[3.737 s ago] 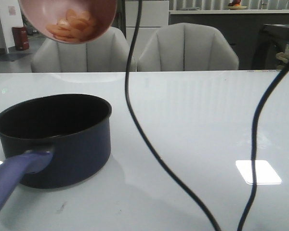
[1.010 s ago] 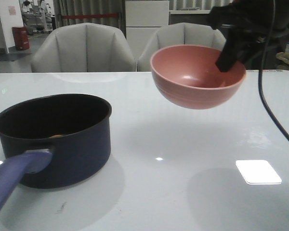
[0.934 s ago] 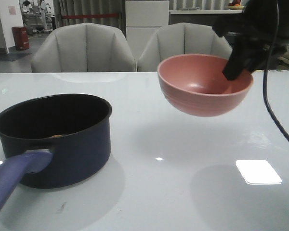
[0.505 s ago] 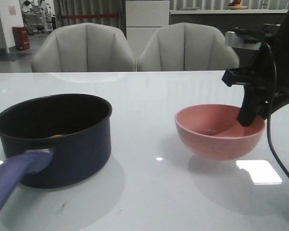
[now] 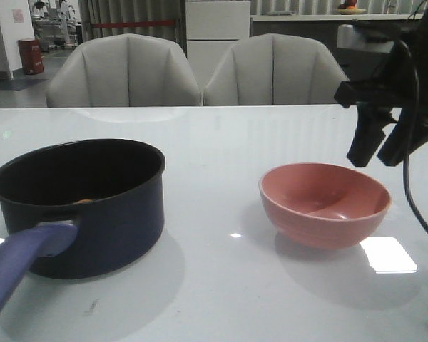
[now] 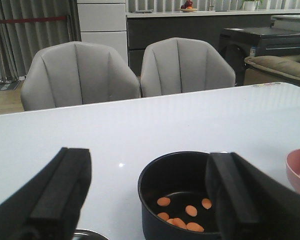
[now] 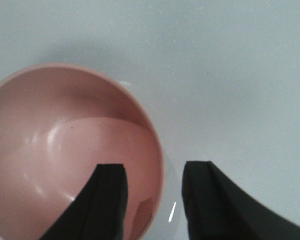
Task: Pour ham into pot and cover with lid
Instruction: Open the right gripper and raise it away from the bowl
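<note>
Now finishing pour step: ham (image 6: 182,218) lying in pot (image 5: 85,203), pink bowl (image 5: 324,205) standing empty on table (image 5: 228,142); right gripper (image 5: 376,151) spread, released, hanging above bowl rim; left gripper (image 6: 150,200) spread, grasping nothing; next needing lid, edge visible at bottom of left wrist view

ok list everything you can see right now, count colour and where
pot: 1, navy with purple handle, table's left side
ham: several small orange pieces, inside the pot
lid: 1, dark-rimmed, edge at the bottom of the left wrist view
bowl: 1, pink, empty, table's right side
table: 1, white, glossy
chairs: 2, grey, behind the table
left tool: black, open, above the table near the pot
right tool: black, open, just above the bowl's right rim
</note>
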Tool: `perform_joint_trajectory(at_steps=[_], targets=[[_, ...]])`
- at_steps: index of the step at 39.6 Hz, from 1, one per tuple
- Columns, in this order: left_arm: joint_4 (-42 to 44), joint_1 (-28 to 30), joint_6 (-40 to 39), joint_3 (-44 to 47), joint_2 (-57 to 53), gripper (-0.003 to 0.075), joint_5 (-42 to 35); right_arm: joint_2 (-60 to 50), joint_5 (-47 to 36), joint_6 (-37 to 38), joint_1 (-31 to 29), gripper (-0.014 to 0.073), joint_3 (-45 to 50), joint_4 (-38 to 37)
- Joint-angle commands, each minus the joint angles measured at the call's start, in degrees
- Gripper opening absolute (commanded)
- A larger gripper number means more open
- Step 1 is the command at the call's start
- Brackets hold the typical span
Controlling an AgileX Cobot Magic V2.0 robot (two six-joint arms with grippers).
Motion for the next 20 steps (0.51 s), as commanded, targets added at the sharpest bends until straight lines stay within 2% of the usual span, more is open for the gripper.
perform_joint_trajectory(at_steps=[1, 20], targets=[[-0.5, -0.5, -0.6, -1.5, 0.7, 0.0522, -4.5, -8.3, -4.3, -0.1, -0.3, 0.0390, 2.1, 0.0], [-0.5, -0.4, -0.6, -1.5, 0.7, 0.0522, -4.5, -42.9, -26.2, -0.2, 1.1, 0.0386, 28.5, 0.1]])
